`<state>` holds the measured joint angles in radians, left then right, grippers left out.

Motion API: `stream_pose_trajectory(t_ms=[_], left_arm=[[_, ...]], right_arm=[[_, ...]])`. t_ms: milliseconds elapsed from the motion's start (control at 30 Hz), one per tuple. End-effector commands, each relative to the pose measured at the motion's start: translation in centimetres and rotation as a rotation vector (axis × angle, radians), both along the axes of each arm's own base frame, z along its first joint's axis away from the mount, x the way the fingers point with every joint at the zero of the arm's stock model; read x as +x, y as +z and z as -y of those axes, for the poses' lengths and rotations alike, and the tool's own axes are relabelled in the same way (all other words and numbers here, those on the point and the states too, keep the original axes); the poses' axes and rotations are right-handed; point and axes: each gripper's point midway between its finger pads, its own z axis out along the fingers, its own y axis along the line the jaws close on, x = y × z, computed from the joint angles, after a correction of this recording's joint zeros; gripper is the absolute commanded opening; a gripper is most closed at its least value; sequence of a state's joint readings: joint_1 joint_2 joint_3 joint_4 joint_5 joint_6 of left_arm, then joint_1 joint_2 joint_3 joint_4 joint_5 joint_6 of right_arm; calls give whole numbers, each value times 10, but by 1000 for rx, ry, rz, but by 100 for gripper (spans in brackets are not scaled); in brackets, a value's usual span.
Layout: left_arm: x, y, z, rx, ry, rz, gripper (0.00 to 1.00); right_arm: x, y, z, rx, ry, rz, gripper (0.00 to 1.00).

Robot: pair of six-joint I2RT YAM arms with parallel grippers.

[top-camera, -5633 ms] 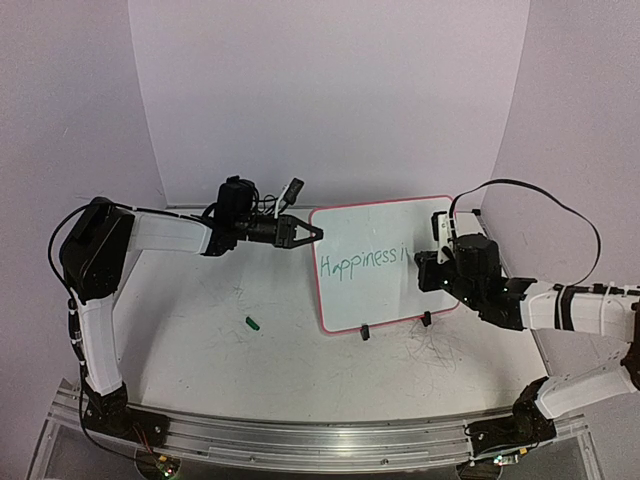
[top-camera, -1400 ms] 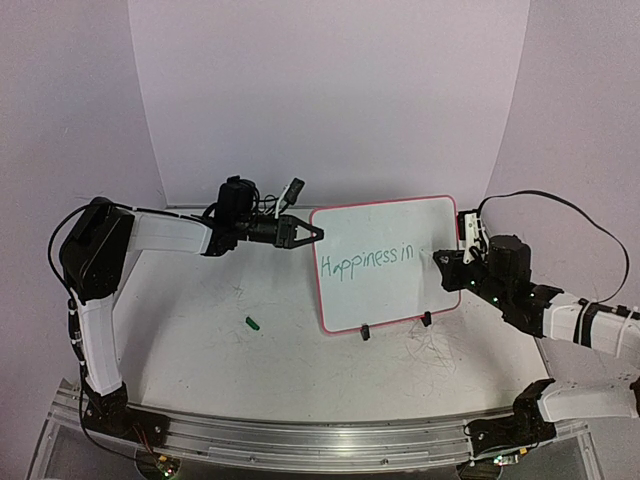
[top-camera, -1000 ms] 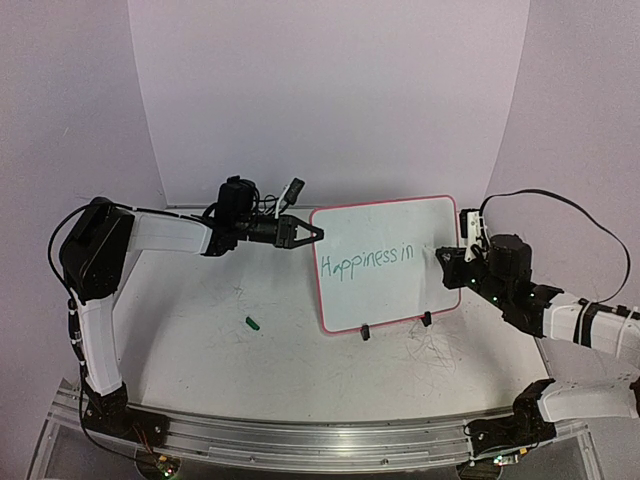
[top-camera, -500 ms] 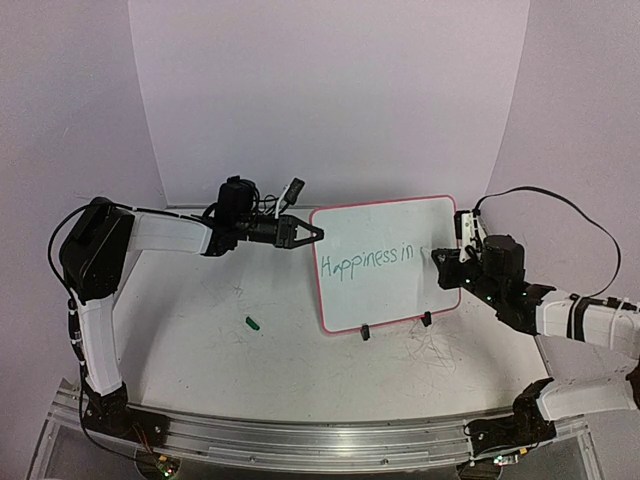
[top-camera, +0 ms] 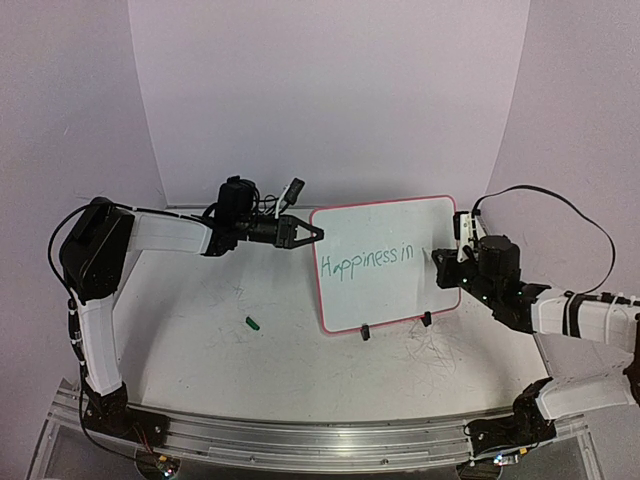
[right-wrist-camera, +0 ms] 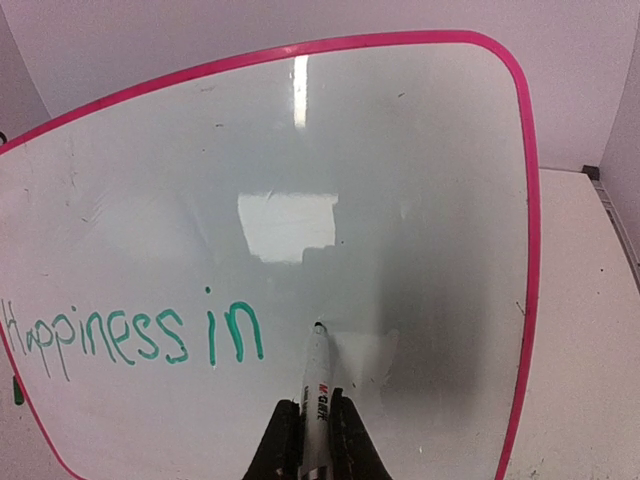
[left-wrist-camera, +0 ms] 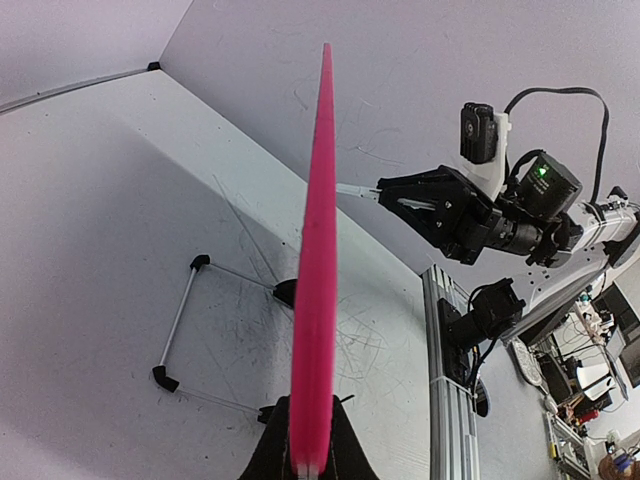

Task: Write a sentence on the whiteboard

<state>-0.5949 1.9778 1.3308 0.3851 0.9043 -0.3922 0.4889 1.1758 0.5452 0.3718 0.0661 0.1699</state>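
Note:
The whiteboard (top-camera: 380, 225) stands upright on the table, white with a pink rim. In the right wrist view the whiteboard (right-wrist-camera: 400, 180) fills the frame. Its sentence (top-camera: 365, 260) in green reads "Happiness in" (right-wrist-camera: 135, 335). My left gripper (top-camera: 318, 233) is shut on the board's upper left edge. The left wrist view shows that edge as a pink strip (left-wrist-camera: 318, 250) between the fingers of the left gripper (left-wrist-camera: 308, 462). My right gripper (top-camera: 442, 263) is shut on a white marker (right-wrist-camera: 316, 385). The marker's tip meets the board just right of "in".
A small green cap (top-camera: 254, 323) lies on the table left of the board. Two black clip feet (top-camera: 366, 333) hold the board's lower edge. Grey scribbles (top-camera: 432, 350) mark the tabletop in front. A wire stand (left-wrist-camera: 185, 320) shows behind the board.
The right gripper has shifted right with the marker since the earliest frame, bringing the tip past "in". The word "in" has been finished since the earliest frame. The left arm is still.

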Motion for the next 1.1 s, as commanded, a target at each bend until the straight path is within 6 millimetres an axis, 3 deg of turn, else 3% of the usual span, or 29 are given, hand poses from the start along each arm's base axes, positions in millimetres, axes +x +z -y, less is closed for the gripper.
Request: stream_pose_trajectory(t_ms=[0, 300, 1067], left_arm=[[-22, -1, 14, 13, -62, -5, 0], [-22, -1, 14, 13, -62, -5, 0], [-25, 2, 15, 10, -68, -1, 0]], right_arm=[[13, 29, -2, 41, -24, 77, 0], [14, 28, -9, 45, 10, 70, 0], [-4, 2, -4, 38, 21, -29, 0]])
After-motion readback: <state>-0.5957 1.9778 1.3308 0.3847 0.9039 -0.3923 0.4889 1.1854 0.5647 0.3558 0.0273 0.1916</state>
